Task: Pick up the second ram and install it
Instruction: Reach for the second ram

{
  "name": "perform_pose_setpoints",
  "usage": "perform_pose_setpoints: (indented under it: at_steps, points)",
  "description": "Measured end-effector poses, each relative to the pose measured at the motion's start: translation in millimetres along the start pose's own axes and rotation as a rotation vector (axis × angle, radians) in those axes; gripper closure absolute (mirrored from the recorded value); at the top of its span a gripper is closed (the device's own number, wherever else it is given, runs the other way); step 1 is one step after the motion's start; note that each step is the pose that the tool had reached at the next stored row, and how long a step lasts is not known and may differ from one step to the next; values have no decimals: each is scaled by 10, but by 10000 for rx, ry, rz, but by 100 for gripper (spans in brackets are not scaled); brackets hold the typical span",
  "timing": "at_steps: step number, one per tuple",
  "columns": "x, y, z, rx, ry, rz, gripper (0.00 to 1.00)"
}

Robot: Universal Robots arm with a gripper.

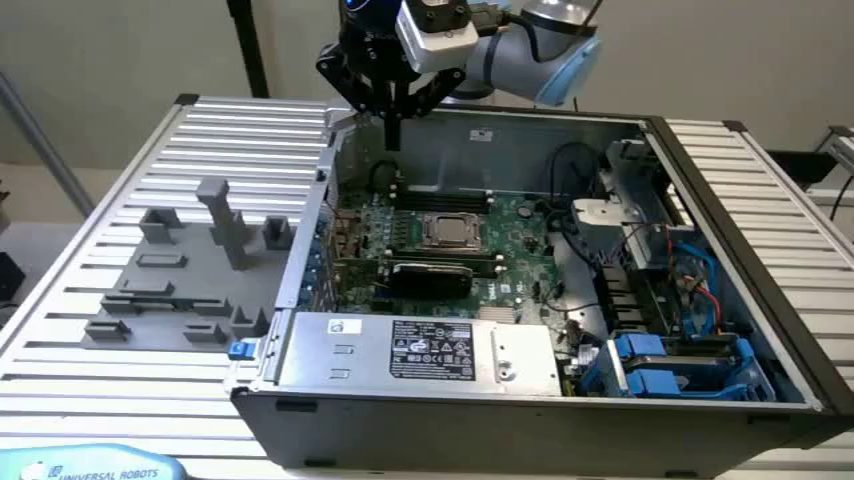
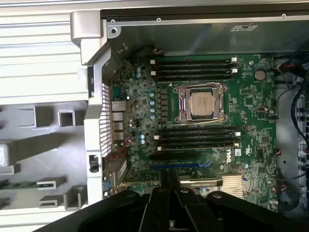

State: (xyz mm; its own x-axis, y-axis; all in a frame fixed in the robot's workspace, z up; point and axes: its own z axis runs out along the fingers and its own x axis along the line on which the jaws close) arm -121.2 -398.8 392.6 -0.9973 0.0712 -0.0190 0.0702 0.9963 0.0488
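End effector (image 1: pixel 394 138) (fingers together) hovers above Dell-marked motherboard (image 2: pixel 251 96).

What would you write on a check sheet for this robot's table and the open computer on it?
surface: slatted metal table carrying an open computer case and, at the exterior view's left, a grey fixture.
job's things: long dark memory slots lie on both sides of the processor on the green motherboard; cannot tell whether they are filled.
clutter: nothing seen.
grippers: gripper shut, nothing seen between its fingers, hanging above the motherboard.
cables: black cables and blue and red cables inside the case.
surroundings: plain wall and a black pole.
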Motion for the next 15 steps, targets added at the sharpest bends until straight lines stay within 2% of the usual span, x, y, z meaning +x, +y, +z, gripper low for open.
perform_pose_setpoints:
  at_steps: [15]
  points:
    - [20,-2,-1,2,1,2,89]
